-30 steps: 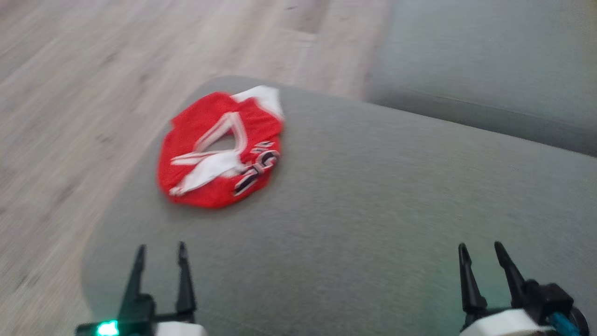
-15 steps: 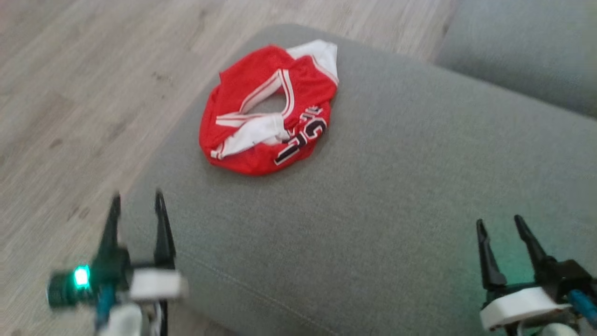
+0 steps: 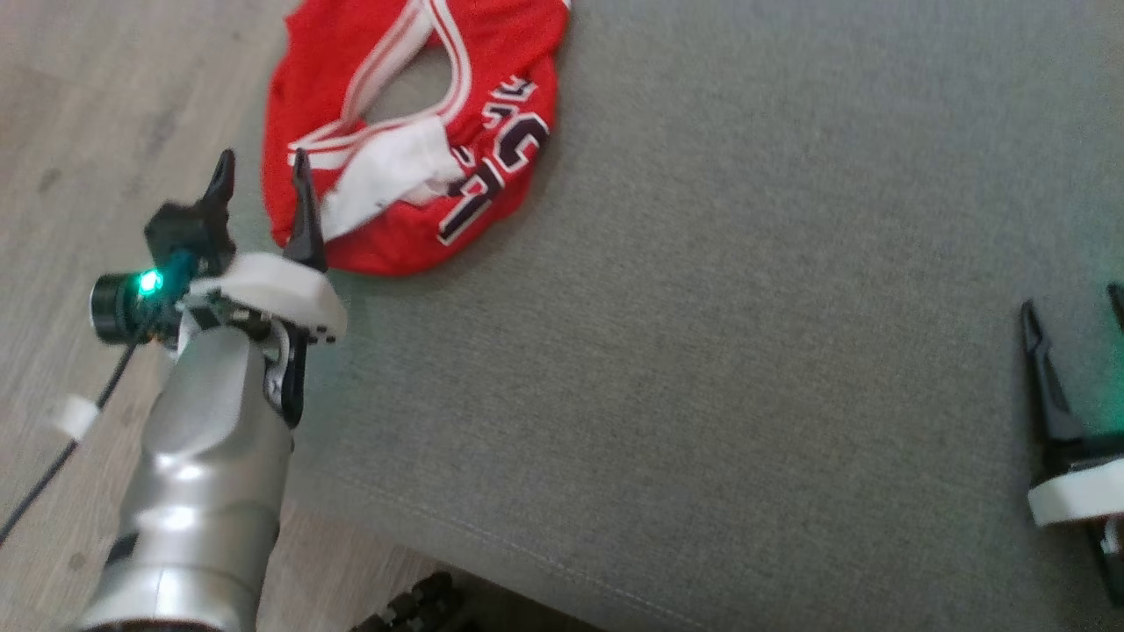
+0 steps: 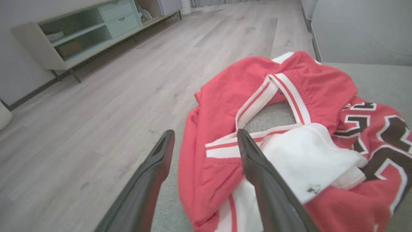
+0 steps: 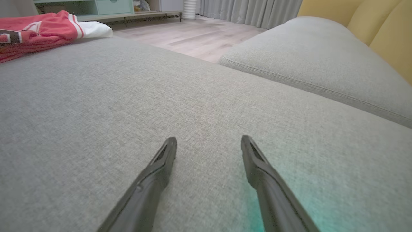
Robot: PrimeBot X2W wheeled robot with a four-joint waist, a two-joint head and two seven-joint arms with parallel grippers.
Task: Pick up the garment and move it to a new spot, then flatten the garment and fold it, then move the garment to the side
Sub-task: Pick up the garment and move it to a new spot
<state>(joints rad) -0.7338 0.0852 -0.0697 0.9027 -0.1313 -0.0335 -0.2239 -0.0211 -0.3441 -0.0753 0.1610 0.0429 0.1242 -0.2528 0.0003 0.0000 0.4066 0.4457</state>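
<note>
The red garment (image 3: 505, 61) lies in a crumpled heap on the grey sofa cushion (image 3: 702, 351). It is just in front of the left fingers (image 3: 305, 215). 1 of those fingers is over the cloth and the other is beside it. I cannot tell if they touch it. They are spread wide and hold nothing.

So I think no step is done: the garment is not picked up, moved, flattened or folded. All 3 parts are left.

The right fingers (image 5: 256, 164) are spread apart too, empty, over bare cushion, with the garment far off to their left. Past the left fingers are a wood floor (image 4: 96, 106) and a low cabinet (image 4: 80, 35). Nothing blocks the way. The heap sits near the cushion's edge, so it could slip off.
</note>
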